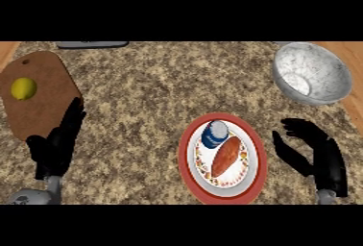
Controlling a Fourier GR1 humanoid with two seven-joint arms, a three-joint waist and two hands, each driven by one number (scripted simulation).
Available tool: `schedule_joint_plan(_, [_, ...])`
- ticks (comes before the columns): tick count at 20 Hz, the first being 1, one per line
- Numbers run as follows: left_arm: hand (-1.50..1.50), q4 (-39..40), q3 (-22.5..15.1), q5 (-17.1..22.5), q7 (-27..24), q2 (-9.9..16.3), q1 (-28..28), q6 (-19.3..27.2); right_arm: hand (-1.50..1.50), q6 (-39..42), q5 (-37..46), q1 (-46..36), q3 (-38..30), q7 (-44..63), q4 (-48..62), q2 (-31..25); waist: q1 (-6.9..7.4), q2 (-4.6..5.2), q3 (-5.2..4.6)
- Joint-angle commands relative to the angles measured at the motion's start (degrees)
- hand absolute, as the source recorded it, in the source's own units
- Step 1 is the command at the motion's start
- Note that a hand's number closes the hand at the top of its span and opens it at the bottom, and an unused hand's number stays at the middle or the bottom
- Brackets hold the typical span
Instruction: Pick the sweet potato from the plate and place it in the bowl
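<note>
On plate, sweet potato, cup overlapping

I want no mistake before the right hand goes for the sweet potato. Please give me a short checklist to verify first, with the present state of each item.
1. Sweet potato lies on the plate, fully in view: ok.
2. Right hand is open, fingers relaxed, holding nothing, just right of the plate: ok.
3. Blue cup stands on the plate against the sweet potato's upper end; the fingers might knock it: not ok.
4. Bowl is upright, mouth up, nothing seen inside: ok.
5. Counter between plate and bowl shows no obstacle: ok.
6. Left hand rests open at the left, by the cutting board, away from the plate: ok.
</note>
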Motion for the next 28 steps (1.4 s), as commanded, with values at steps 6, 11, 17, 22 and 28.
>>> schedule_joint_plan(6, [0.0, -2.37, -2.9, -0.28, -0.07, -3.85, -4.27, -0.2, -1.5, -34.92, 24.84, 5.19, 9.24, -10.02, -3.08, 20.63, 1.17, 0.2, 0.52])
schedule_joint_plan(11, [0.0, -1.86, -2.66, -0.17, -0.83, -4.43, -6.14, -1.09, -1.5, -40.05, 39.88, 10.27, 11.11, -1.58, -1.37, 24.47, 1.8, 0.67, 0.3])
schedule_joint_plan(17, [0.0, -4.22, -4.78, -2.58, 1.54, -5.89, -6.32, 1.34, -1.5, -30.91, 50.25, 13.71, 6.24, 14.63, -6.72, 24.65, 2.46, 0.7, 0.4])
schedule_joint_plan(22, [0.0, -3.14, -5.79, -2.74, 1.34, -7.23, -6.27, 0.92, -1.5, -22.7, 56.23, 13.11, 9.4, 31.36, -9.85, 24.69, 3.09, 0.93, 0.43])
schedule_joint_plan(28, [0.0, -4.64, -5.68, -3.64, 1.33, -7.42, -5.59, 1.41, -1.5, -8.98, 64.72, 10.34, 11.48, 52.79, -14.11, 24.71, 3.67, 0.68, 0.62])
